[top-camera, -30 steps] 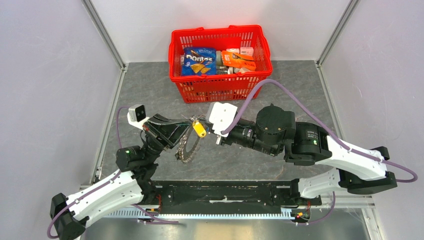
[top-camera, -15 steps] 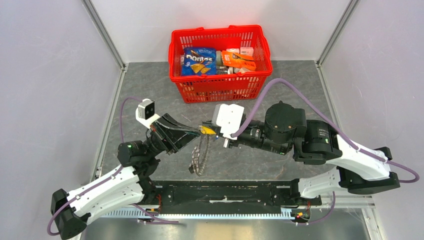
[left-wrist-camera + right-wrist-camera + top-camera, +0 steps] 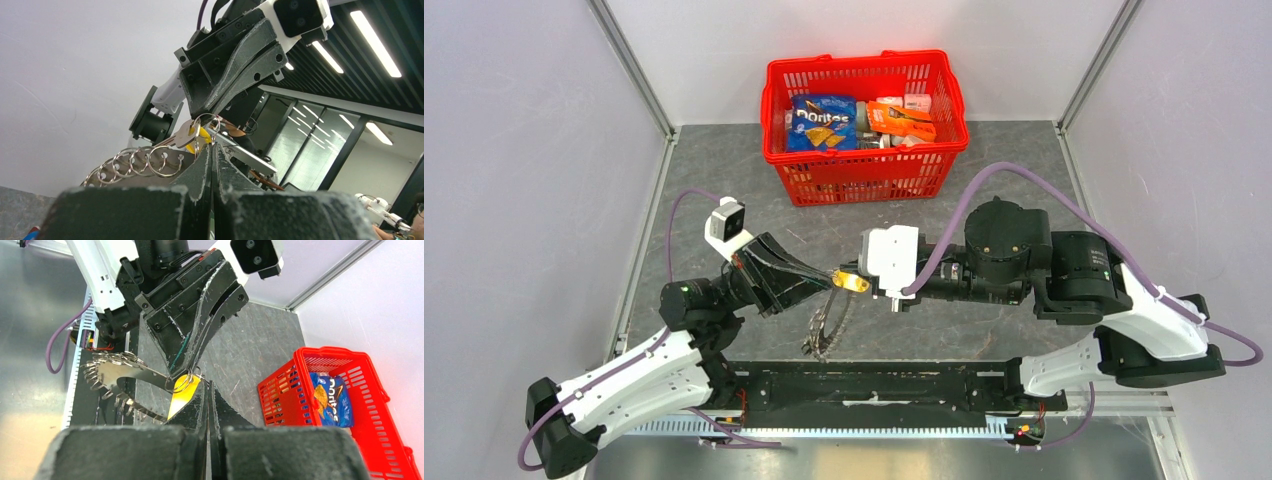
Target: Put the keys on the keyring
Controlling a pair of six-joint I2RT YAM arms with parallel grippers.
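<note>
The keyring (image 3: 829, 325), a curved metal band strung with many small rings, hangs over the table between the two arms. My left gripper (image 3: 827, 275) is shut on its upper end. It also shows in the left wrist view (image 3: 140, 162) and the right wrist view (image 3: 122, 374). The yellow-headed key (image 3: 856, 284) sits at that same upper end, its small split ring touching the band. My right gripper (image 3: 870, 287) is shut on the key's small split ring. The two grippers meet tip to tip (image 3: 212, 145) (image 3: 208, 386). The other, plain metal key shows beside the yellow one.
A red basket (image 3: 864, 165) with a Doritos bag (image 3: 822, 122) and other packets stands at the back of the grey table. A black rail (image 3: 874, 385) runs along the near edge between the arm bases. Metal frame posts stand at the back corners.
</note>
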